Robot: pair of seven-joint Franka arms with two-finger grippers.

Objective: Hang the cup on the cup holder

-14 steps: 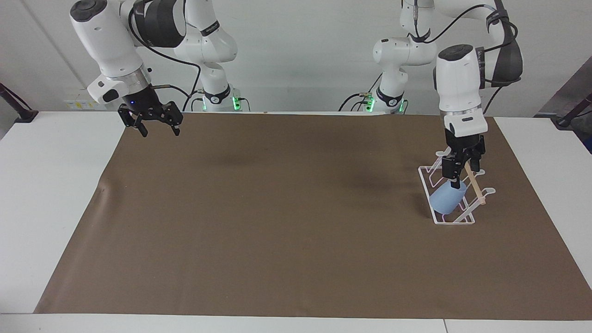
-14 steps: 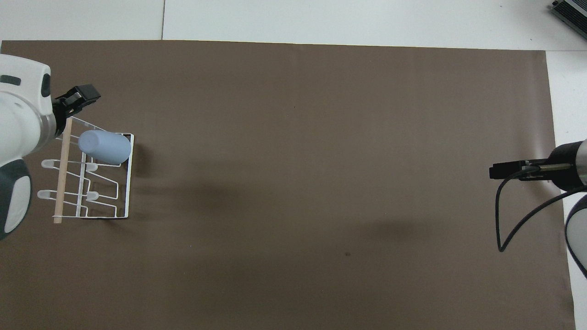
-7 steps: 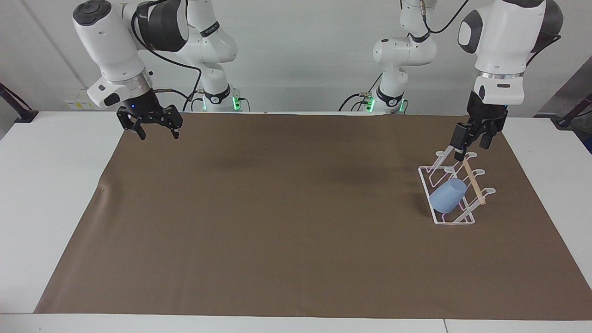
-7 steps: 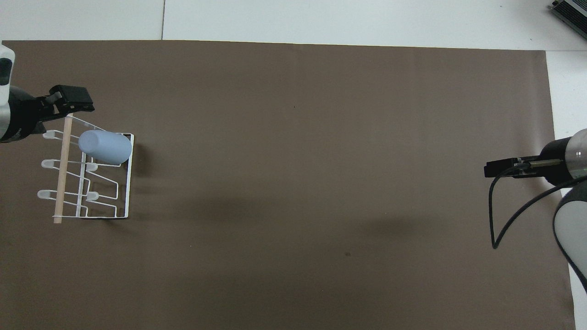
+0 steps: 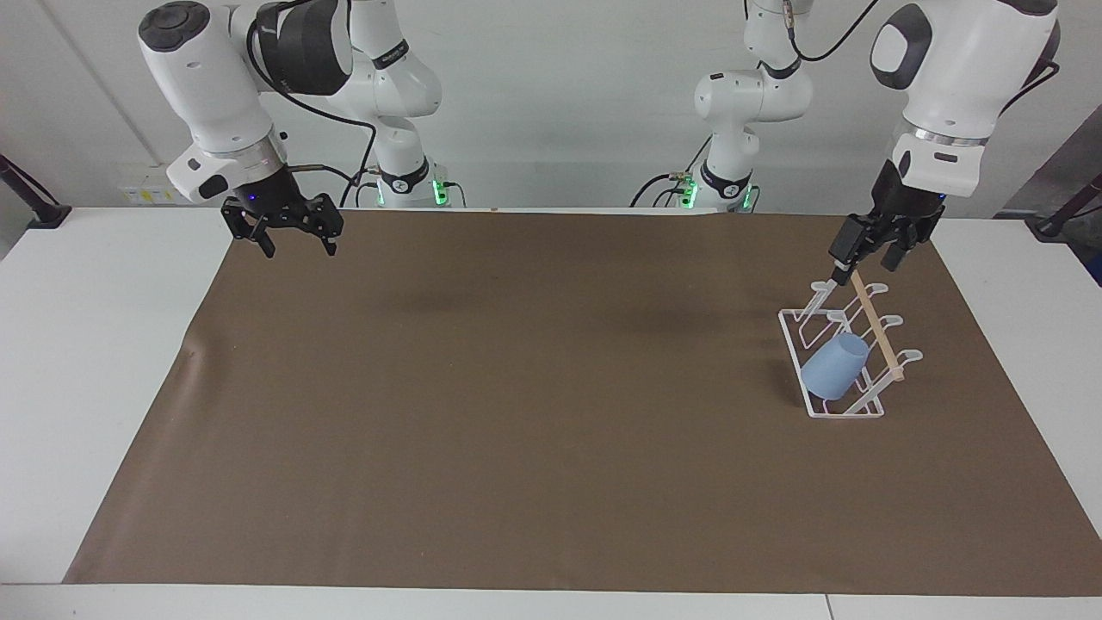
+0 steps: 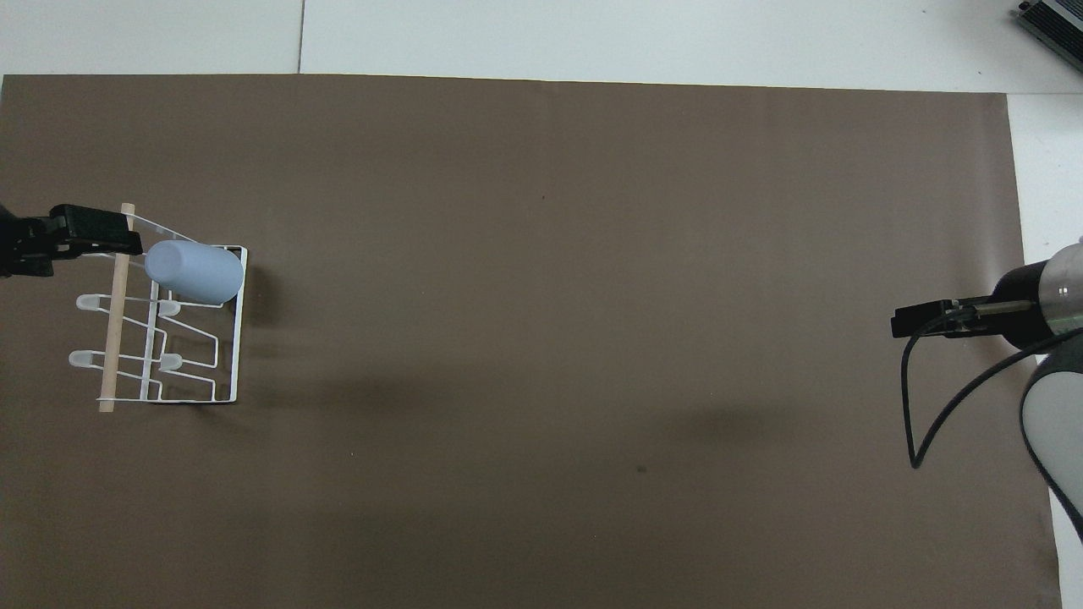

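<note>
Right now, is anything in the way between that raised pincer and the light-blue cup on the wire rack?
Nothing visible: the left pincer is above the white wire rack, with only air between it and the light-blue plastic cup.

Brown mat (image 5: 516, 413) covering white table (image 5: 95, 344).

We see a plain light-blue cup (image 5: 833, 366) on a white wire cup holder (image 5: 844, 409) with a pale wooden rod (image 5: 878, 325), over a brown mat (image 5: 516, 413).
</note>
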